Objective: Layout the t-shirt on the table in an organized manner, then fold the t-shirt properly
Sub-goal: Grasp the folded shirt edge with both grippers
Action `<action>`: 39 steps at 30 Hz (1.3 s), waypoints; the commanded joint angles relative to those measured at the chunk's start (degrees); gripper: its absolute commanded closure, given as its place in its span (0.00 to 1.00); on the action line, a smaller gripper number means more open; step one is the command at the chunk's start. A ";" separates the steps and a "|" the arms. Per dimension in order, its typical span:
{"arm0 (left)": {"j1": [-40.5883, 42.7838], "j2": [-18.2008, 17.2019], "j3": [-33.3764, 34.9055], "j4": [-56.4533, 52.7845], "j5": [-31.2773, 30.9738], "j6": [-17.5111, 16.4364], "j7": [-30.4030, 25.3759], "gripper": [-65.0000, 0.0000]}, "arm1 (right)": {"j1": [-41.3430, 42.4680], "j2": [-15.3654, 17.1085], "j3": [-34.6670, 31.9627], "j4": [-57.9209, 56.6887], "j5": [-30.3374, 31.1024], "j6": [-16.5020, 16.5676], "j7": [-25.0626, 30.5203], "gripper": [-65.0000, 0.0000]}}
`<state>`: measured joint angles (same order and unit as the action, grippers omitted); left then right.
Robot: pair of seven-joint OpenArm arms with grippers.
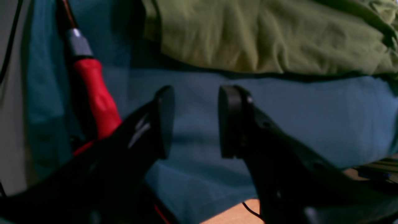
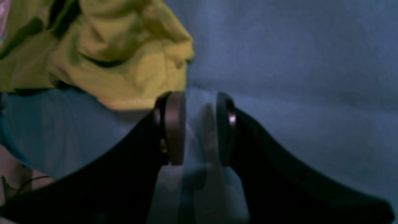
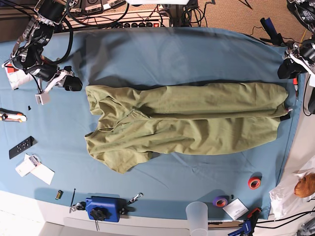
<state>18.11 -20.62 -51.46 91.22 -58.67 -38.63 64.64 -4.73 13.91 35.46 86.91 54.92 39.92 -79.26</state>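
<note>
My two hands, left gripper (image 1: 194, 121) and right gripper (image 2: 199, 129), were open and empty over the blue table (image 3: 197, 49) beside the green t-shirt (image 3: 187, 120).

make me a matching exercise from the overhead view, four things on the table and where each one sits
Things:
1. t-shirt
2. red tape roll
3. clear plastic cup
4. black remote

Places:
a. near table edge, just right of centre
b. left side of the table
c. spread across the middle
d. near right corner, by the purple tape roll

Pairs: 1-c, 2-d, 3-a, 4-b
</note>
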 commanded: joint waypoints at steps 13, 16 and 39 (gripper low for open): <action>-3.48 -4.13 2.80 0.92 12.44 -1.37 -10.19 0.63 | 0.79 0.09 -3.69 -4.85 2.05 0.08 4.70 0.73; -3.48 -7.72 10.67 0.92 23.80 -1.37 -14.40 0.63 | 0.79 0.09 -3.72 -4.85 2.08 0.08 4.70 0.73; -6.88 -9.97 24.57 0.72 24.98 11.80 -14.40 0.63 | 0.76 0.04 -4.44 -4.85 6.62 0.08 2.12 0.73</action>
<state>11.73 -29.30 -26.37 91.15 -32.88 -26.81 51.55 -4.47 13.15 30.98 81.36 60.01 39.90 -77.58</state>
